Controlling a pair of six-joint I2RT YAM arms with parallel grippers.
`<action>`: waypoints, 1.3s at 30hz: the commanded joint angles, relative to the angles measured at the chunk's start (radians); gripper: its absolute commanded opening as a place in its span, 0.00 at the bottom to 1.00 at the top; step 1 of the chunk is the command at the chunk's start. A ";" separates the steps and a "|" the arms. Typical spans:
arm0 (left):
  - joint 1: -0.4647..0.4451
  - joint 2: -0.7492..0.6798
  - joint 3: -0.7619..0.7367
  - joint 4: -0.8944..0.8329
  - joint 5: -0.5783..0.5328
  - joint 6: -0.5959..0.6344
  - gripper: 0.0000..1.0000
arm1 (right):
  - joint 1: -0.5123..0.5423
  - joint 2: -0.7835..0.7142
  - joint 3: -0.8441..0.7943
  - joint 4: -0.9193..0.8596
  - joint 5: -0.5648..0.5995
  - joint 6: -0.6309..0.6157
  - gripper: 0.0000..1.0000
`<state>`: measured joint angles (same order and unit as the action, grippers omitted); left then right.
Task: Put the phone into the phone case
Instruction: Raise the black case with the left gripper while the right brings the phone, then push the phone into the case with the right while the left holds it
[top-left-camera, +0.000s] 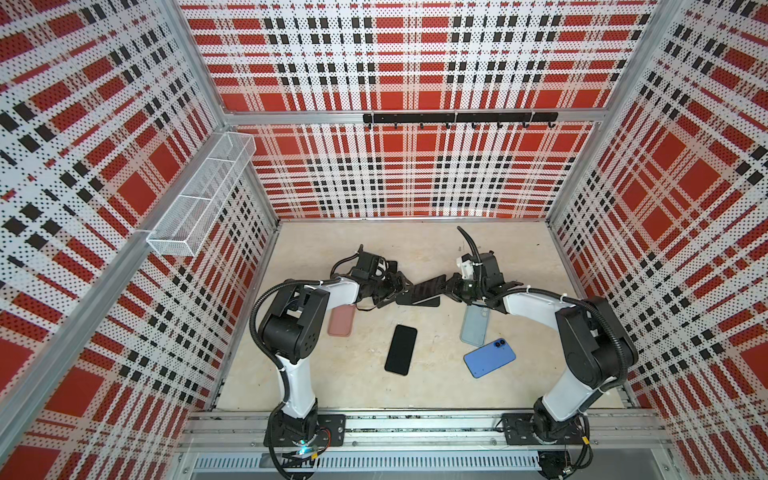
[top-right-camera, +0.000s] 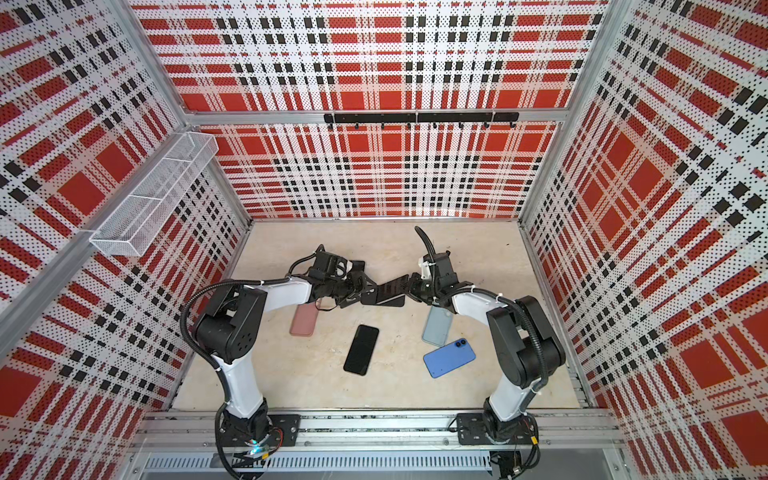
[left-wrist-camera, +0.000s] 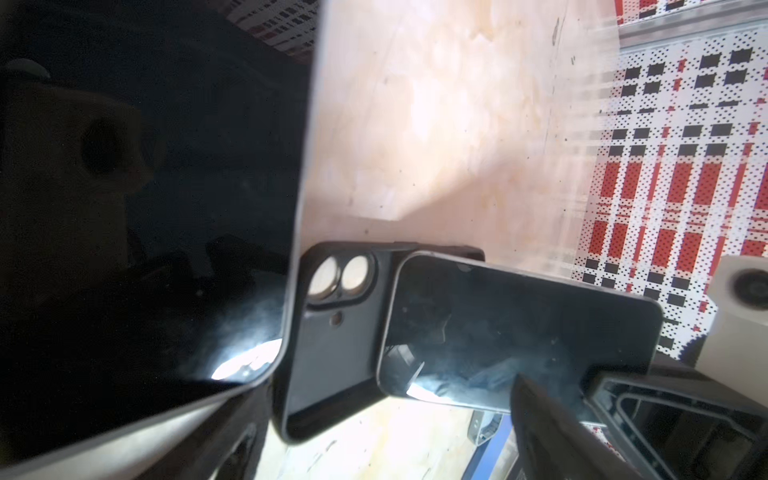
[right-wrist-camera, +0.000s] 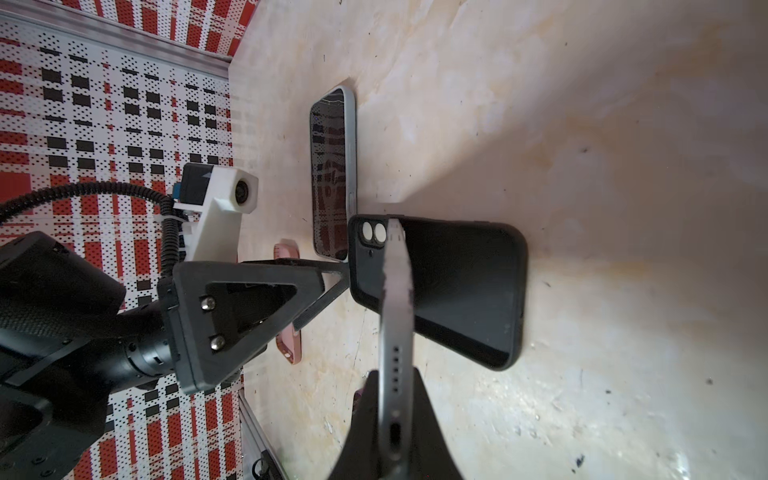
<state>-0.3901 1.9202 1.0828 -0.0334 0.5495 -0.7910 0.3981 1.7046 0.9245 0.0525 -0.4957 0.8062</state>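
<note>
A black phone case (top-left-camera: 409, 300) lies open side up on the table, its camera cutout (left-wrist-camera: 340, 276) toward my left arm. My right gripper (right-wrist-camera: 395, 374) is shut on the bottom end of a dark phone (right-wrist-camera: 395, 299). The phone (left-wrist-camera: 519, 328) is screen up and slants down over the case (left-wrist-camera: 332, 345), its far end just short of the cutout. My left gripper (top-left-camera: 397, 286) is open at the case's camera end. One of its fingers (right-wrist-camera: 328, 270) reaches the case's corner (right-wrist-camera: 361, 266). Both top views show the two grippers meeting over the case (top-right-camera: 374, 300).
Another phone (right-wrist-camera: 332, 174) in a grey case lies just beyond the black case, close beside my left wrist camera (left-wrist-camera: 145, 208). Nearer the front lie a pink case (top-left-camera: 341, 320), a black phone (top-left-camera: 401, 350), a pale blue case (top-left-camera: 476, 326) and a blue phone (top-left-camera: 489, 357).
</note>
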 joint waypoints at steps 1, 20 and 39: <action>-0.018 0.036 0.021 0.012 -0.017 -0.014 0.91 | 0.005 0.034 0.020 0.082 -0.028 0.007 0.00; -0.033 0.083 0.096 -0.009 -0.027 0.009 0.91 | 0.005 0.177 0.002 0.142 -0.158 0.030 0.00; -0.047 0.138 0.178 -0.030 -0.050 0.038 0.89 | -0.030 0.246 0.051 0.013 -0.189 -0.013 0.00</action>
<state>-0.4164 2.0121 1.2366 -0.1131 0.5171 -0.7734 0.3553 1.8912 0.9836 0.2089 -0.6777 0.8234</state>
